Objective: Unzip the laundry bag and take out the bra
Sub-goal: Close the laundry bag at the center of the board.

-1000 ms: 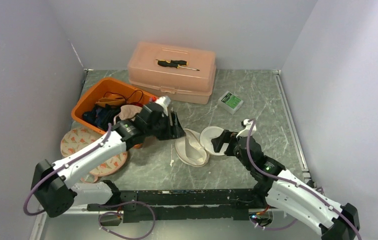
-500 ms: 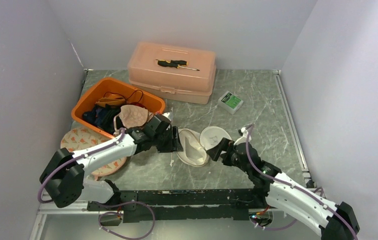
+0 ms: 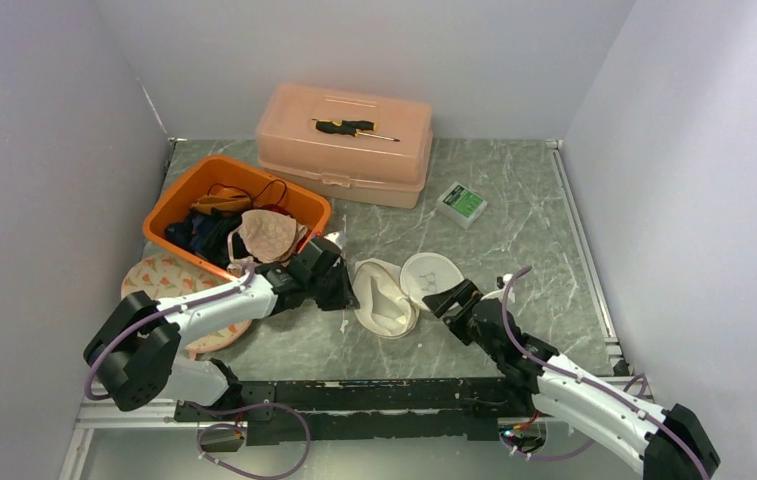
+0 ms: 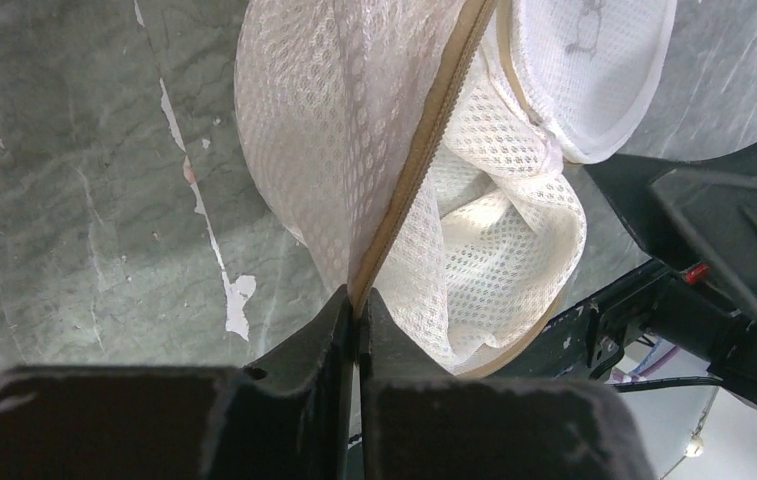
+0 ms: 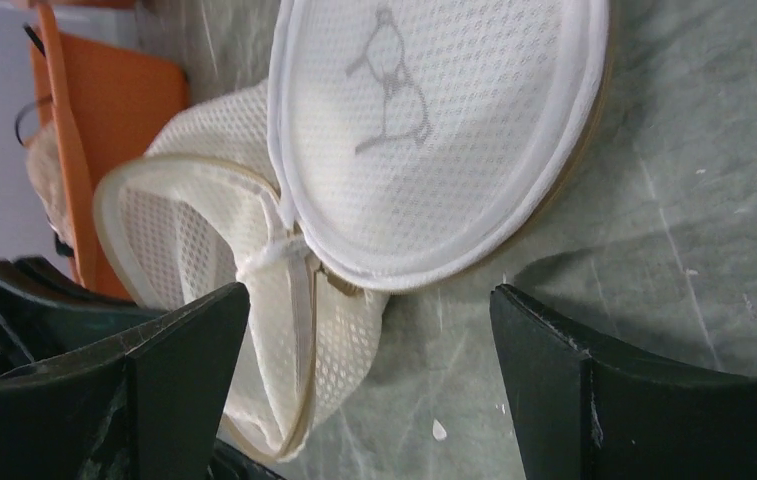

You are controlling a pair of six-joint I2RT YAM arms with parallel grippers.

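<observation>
Your left fingers point(image 4: 357, 322) are pressed tight together with no gap showing. They nip the tan zip tape point(image 4: 424, 150) at the near edge of the laundry bag point(image 4: 334, 140). From the pinch the tape runs up and away across the white mesh. You cannot make out a slider in the left wrist view.

Your right fingers point(image 3: 451, 298) stand wide apart with nothing between them. In the right wrist view the left one overlaps the bag's shell, and the right one is over bare worktop. They sit low over the worktop point(image 3: 524, 230), just beside the bag's right-hand disc.

The bag lies on the worktop between your two arms. It has two round mesh parts:
- a flat, white-rimmed disc printed with a grey bra outline
- to its left, a slumped, crumpled shell edged in tan

A white tab and a short run of zip show where the two meet. The bra itself cannot be told through the mesh.

Further out, left of the bag, an orange bin point(image 3: 176, 200) is heaped with dark clothing point(image 3: 204, 232). Patterned round mats point(image 3: 159, 280) lie beside it, under your left arm.

At the back stands a pink toolbox point(image 3: 344, 150) with a screwdriver point(image 3: 354, 127) on its lid. A small green-topped box point(image 3: 462, 202) sits to its right, well apart from the bag
</observation>
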